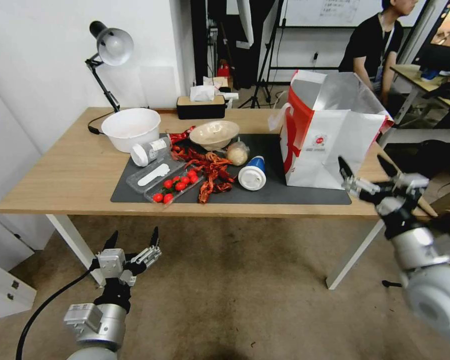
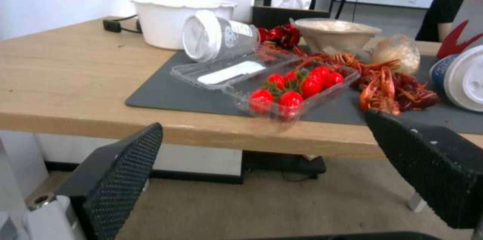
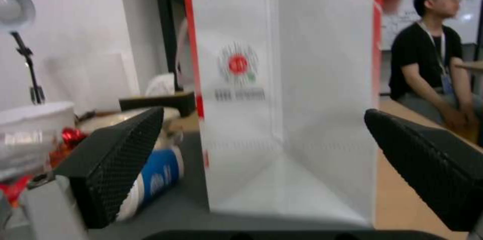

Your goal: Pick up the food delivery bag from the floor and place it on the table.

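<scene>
The bag stands upright on the right end of the counter, its base on the dark mat and partly past the mat's right edge, white front with the small red logo facing the robot, red side turned toward the food, foil-lined top gaping open. Just in front of it the right gripper hangs at the counter's front corner, spread wide and holding nothing, a little apart from the bag's face. Left of the bag on the mat lie a blue cup on its side, a heap of red crayfish and a clear tray of tomatoes. The left gripper waits low over the carpet, below the counter's edge, also spread wide and empty
</scene>
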You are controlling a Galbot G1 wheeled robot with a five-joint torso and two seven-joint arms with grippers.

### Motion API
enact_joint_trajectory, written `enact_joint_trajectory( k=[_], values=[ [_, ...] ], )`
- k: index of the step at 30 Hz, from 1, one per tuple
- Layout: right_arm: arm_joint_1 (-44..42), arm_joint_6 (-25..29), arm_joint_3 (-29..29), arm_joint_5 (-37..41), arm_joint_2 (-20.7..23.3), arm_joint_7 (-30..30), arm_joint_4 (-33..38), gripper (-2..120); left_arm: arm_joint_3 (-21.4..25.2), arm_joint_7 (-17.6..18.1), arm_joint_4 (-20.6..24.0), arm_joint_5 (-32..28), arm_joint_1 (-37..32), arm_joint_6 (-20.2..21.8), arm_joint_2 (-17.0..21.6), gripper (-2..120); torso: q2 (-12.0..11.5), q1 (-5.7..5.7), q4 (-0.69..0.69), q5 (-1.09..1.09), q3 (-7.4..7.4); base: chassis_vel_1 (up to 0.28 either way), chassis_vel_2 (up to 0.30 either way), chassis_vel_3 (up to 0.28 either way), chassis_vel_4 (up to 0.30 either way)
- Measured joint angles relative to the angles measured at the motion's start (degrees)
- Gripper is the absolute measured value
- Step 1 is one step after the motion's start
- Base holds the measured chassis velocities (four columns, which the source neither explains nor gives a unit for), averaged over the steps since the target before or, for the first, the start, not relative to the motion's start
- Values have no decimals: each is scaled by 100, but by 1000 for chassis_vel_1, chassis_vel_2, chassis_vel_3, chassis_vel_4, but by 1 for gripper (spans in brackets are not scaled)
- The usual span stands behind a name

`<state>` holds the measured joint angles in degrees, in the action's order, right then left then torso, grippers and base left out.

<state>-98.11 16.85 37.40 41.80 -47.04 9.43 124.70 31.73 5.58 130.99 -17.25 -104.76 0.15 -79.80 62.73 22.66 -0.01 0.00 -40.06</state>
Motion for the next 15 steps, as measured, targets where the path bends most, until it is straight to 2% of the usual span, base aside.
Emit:
enact_joint_trajectory(
  k=[2,4,8,15],
  values=[
    [-71,37,-15,-69,-85,-25,-37,100,0,-6,-4,-3,4,7,3,100,0,0,-1,0,0,0,0,0,0],
    [-326,163,-79,-371,-413,-71,-138,100,-4,-48,-54,-31,59,25,15,100,0,0,1,0,0,0,0,0,0],
    [-514,185,-145,-647,-729,-73,-150,100,-11,-92,-106,-82,126,33,33,100,0,0,0,-1,0,0,0,0,0],
    [-550,228,-218,-737,-936,-121,-197,100,-13,-126,-159,-82,161,47,55,100,0,0,2,-1,-1,0,0,0,0]
  ],
)
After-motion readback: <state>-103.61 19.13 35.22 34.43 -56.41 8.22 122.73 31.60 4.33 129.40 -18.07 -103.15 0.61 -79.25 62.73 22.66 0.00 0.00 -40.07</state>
